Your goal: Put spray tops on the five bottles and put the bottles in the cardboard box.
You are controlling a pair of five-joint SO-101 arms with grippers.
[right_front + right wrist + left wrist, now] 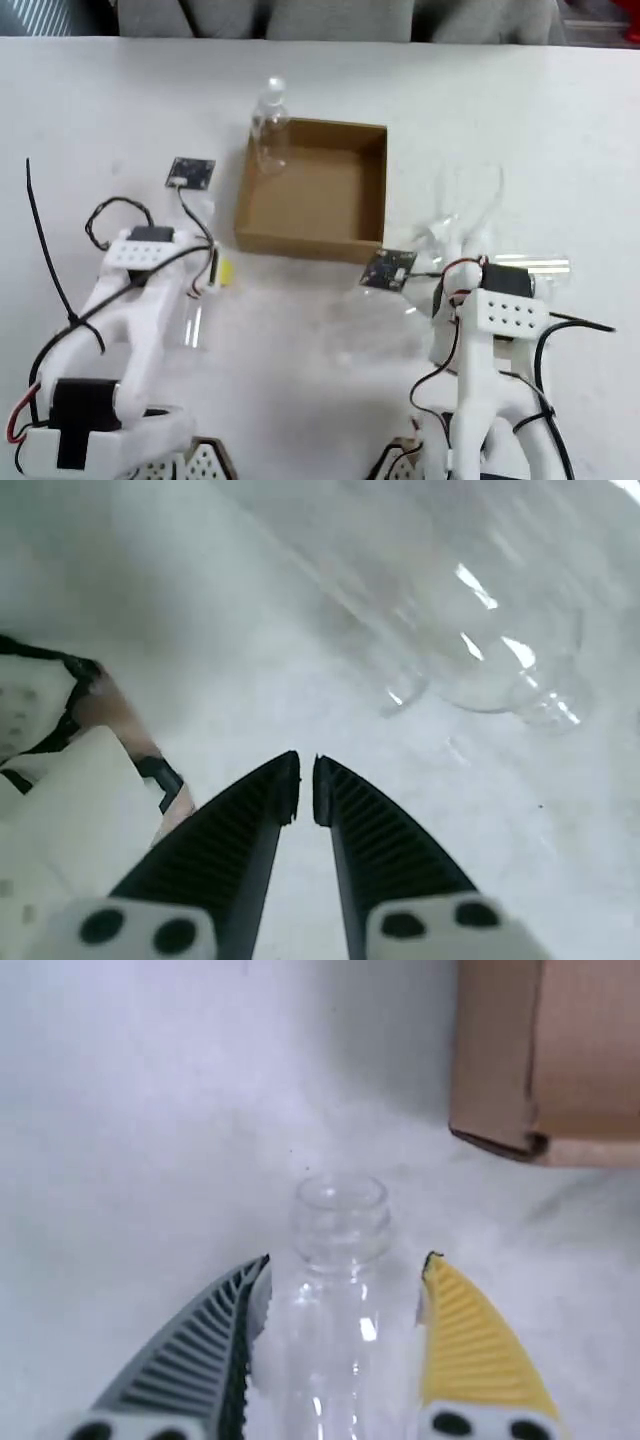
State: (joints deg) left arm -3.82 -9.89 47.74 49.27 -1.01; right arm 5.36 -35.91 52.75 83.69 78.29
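The left gripper [347, 1260] is pinched, grey and yellow fingers [190, 1360] on either side, on an uncapped clear bottle [340, 1215]. The bottle's open neck stands clear of the grip and points toward the cardboard box [545, 1060], presumably so a spray top can be fitted. The right gripper [305, 770] is pressed almost together on nothing, low over the table [150, 600] and just short of the loose clear bottles [480, 630]. Farthest off, a topped bottle [270, 120] stands upright at the box's far corner on the left arm's side, judged finished.

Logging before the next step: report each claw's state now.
Left claw: closed on an uncapped clear bottle.
Right claw: closed, holding nothing.
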